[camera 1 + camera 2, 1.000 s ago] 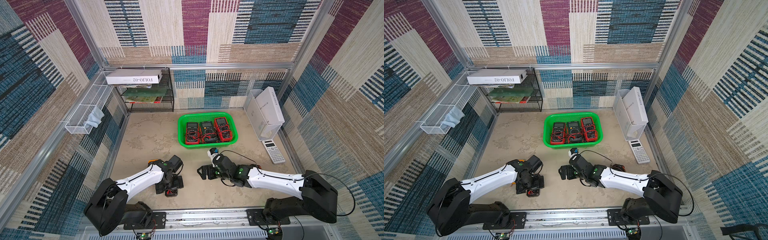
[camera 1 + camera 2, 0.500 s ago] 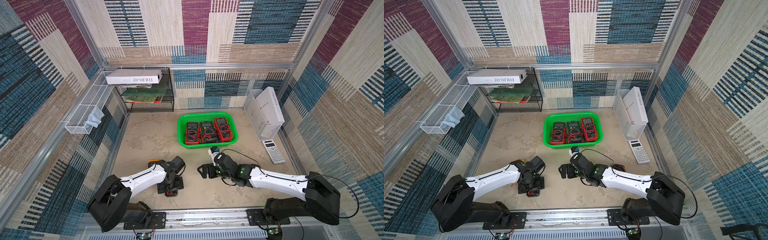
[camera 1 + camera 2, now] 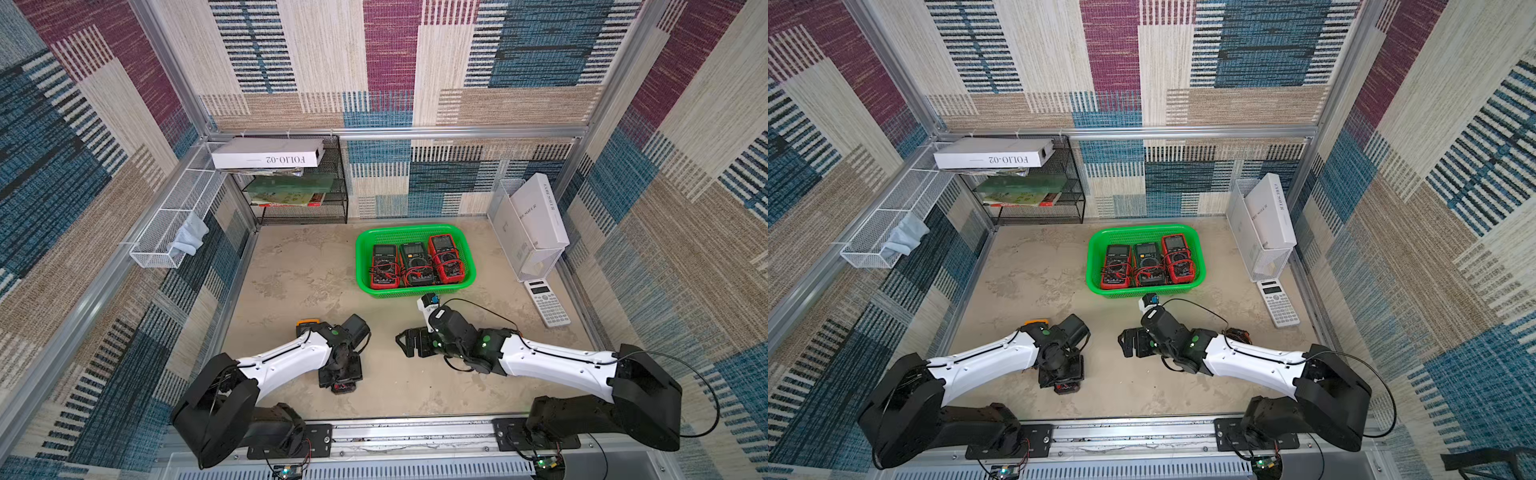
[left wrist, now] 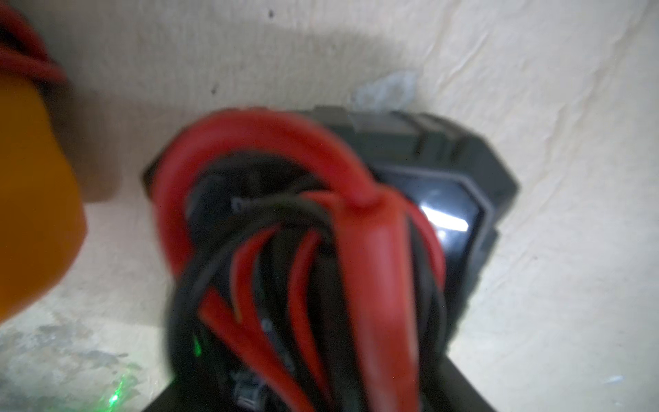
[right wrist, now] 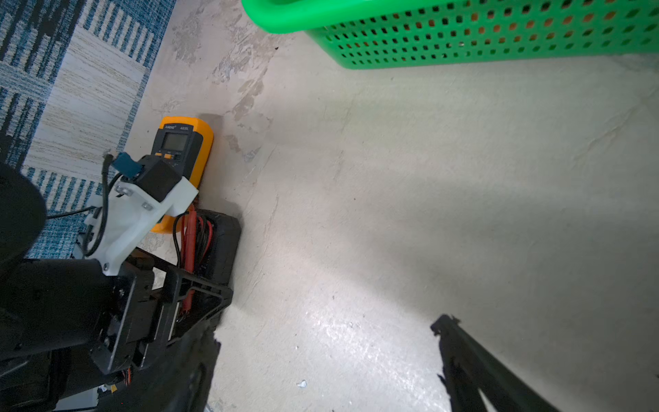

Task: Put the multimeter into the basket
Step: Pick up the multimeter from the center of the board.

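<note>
On the table [image 3: 291, 270], left pincer [image 3: 338, 375] tight around multimeter [image 5: 226, 246] (dark-cased).

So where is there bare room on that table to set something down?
Widest bare patch: between black rack, basket and left arm. Also a strip between basket and calculator, and front middle, up to the right arm. Crowded: inside the basket, three meters abreast, and by the dark multimeter and orange multimeter.

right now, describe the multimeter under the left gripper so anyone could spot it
On the sandy table, look at the front, well short of the green basket, under the left gripper. The dark multimeter lies there, red and black leads bundled on its face; the orange multimeter beside it has a bright case.
</note>
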